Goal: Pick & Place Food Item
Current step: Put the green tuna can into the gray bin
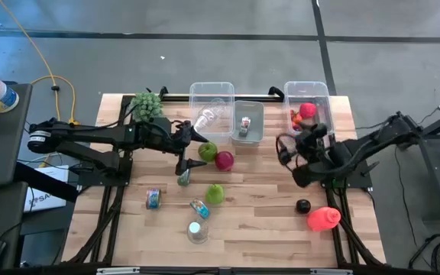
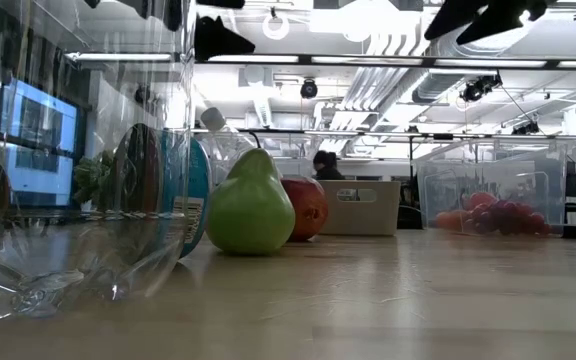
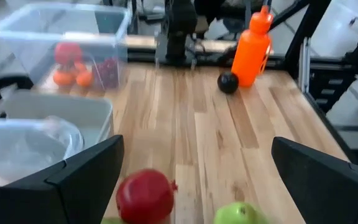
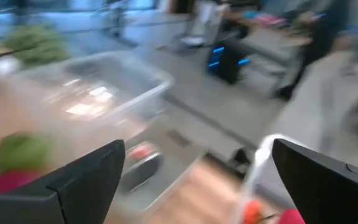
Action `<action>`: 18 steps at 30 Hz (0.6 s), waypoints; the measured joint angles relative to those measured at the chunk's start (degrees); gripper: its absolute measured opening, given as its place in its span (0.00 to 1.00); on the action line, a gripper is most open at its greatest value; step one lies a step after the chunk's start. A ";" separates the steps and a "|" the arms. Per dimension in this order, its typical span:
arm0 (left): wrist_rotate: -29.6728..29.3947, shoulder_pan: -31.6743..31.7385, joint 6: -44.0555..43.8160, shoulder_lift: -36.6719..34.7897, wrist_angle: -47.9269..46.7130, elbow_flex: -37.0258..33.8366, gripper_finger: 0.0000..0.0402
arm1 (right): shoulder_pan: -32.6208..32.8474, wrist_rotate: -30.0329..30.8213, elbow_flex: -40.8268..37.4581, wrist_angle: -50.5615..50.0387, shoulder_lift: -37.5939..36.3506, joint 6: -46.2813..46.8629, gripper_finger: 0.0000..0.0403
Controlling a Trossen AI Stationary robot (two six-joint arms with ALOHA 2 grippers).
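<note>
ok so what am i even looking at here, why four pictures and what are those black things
It is one moment seen by four cameras. The black things are two robot arms at a wooden table, each ending in two-finger jaws.

The overhead picture shows it all: the left gripper sits by a green apple and a red pomegranate; the right gripper is beside a clear plastic bin holding fruit. Both are open and hold nothing.

The third camera sits at table height, close behind a green pear. The second and fourth ride on the wrists, looking out between each arm's fingers.

Also lying about: an orange plastic bottle, a small black ball, a leafy green bunch.
</note>
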 joint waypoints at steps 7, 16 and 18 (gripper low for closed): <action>-0.07 0.00 -0.37 1.84 0.78 -0.02 0.99 | 8.14 -6.36 0.02 0.48 3.95 3.76 0.98; 0.57 0.00 -0.42 1.84 0.60 -0.07 0.99 | 10.90 -1.23 0.01 3.05 10.26 5.76 0.98; 1.33 0.00 -0.42 1.84 -0.08 -0.07 0.99 | 10.90 0.03 0.02 3.52 11.63 6.60 0.98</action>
